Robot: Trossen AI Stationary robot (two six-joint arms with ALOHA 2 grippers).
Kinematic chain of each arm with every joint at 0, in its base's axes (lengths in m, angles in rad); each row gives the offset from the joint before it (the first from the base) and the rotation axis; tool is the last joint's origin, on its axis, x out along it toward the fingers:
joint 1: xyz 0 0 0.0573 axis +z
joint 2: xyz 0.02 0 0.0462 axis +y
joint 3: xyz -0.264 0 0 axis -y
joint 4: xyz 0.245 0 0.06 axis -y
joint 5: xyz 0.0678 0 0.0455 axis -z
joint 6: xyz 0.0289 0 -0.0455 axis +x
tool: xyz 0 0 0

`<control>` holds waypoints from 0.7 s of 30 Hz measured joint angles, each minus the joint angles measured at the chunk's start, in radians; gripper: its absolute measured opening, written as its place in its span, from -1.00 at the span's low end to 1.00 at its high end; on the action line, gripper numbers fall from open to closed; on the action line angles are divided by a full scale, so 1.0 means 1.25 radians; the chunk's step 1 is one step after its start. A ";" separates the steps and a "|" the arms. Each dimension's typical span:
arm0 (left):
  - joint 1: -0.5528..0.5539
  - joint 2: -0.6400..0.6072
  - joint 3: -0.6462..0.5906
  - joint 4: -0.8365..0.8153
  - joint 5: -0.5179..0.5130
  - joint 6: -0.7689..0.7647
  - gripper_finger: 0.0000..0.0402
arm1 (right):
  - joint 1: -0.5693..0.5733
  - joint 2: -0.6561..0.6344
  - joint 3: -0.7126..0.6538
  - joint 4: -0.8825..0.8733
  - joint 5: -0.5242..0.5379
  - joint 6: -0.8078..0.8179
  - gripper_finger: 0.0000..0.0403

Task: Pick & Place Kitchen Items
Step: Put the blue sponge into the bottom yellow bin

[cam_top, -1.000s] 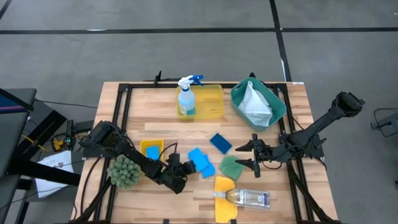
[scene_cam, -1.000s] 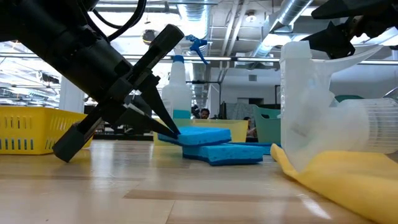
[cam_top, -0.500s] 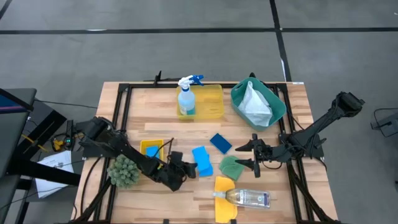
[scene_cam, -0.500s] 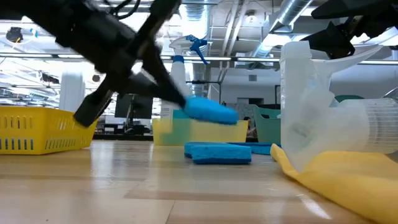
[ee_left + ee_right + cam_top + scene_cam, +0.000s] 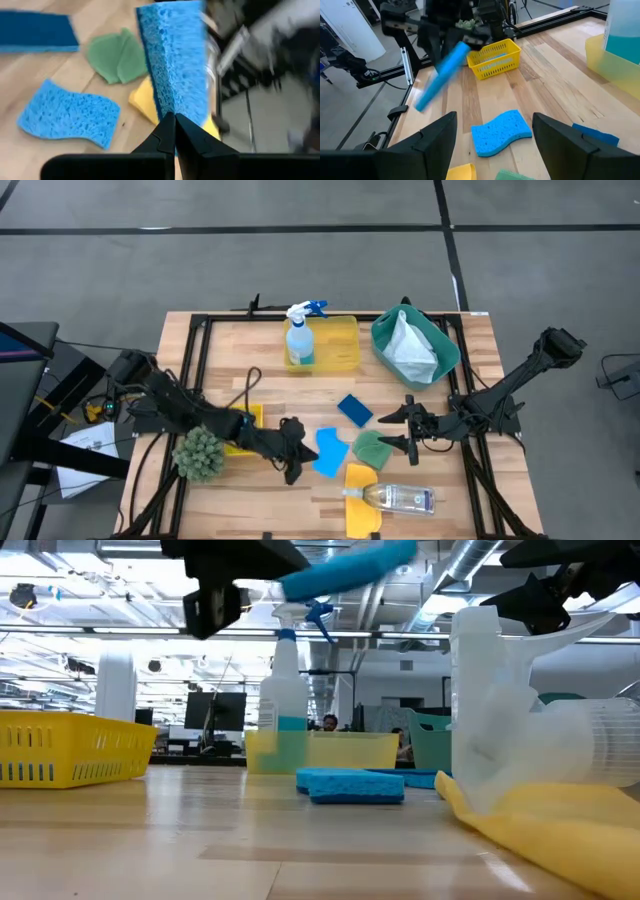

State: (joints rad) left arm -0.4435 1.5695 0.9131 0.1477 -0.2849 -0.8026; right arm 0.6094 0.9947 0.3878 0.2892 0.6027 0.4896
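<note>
My left gripper [image 5: 297, 456] hangs above the table's near middle, shut on a light blue sponge [image 5: 441, 76], which also shows high up in the low view [image 5: 345, 567]. A second light blue sponge [image 5: 501, 132] lies flat on the wood below it. A dark blue sponge [image 5: 354, 410] and a green cloth [image 5: 371, 448] lie to its right. A clear bottle [image 5: 397, 499] lies on its side on a yellow cloth [image 5: 360, 483] near the front edge. My right gripper [image 5: 402, 430] waits open just right of the green cloth, with nothing in it. My left gripper pinches the light blue sponge by one end [image 5: 169, 109] between its two fingers. The fingers slant down toward the table's right side. The sponge juts out beyond the fingertips [image 5: 176, 131], turned on its edge and tilted, lifted clear of the table and of the other sponge.
A yellow tray [image 5: 340, 345] at the back holds a blue-liquid spray bottle [image 5: 299, 338]. A teal bin [image 5: 440, 350] with a white cloth [image 5: 410, 348] stands at the back right. A small yellow basket [image 5: 495, 58] and a spiky green ball [image 5: 200, 455] sit at the near left.
My left gripper has risen well above the table and rolled about its own line, shifting a little toward the right edge. The light blue sponge has come up off the other sponge and turned from flat to on edge; the lower sponge stays where it was.
</note>
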 joint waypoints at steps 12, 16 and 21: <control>0.114 -0.157 0.000 -0.296 0.293 0.449 -1.00 | 0.000 0.000 0.000 -0.001 0.000 0.000 0.24; 0.171 -0.225 0.000 -0.406 0.382 0.555 -1.00 | -0.001 0.000 0.000 -0.004 0.001 0.000 0.24; 0.260 -0.301 0.000 -0.550 0.478 0.718 -1.00 | -0.001 0.000 0.000 -0.023 0.017 0.001 0.24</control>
State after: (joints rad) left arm -0.1191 1.1930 0.9134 -0.5403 0.3125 0.0953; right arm 0.6083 0.9947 0.3878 0.2609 0.6235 0.4904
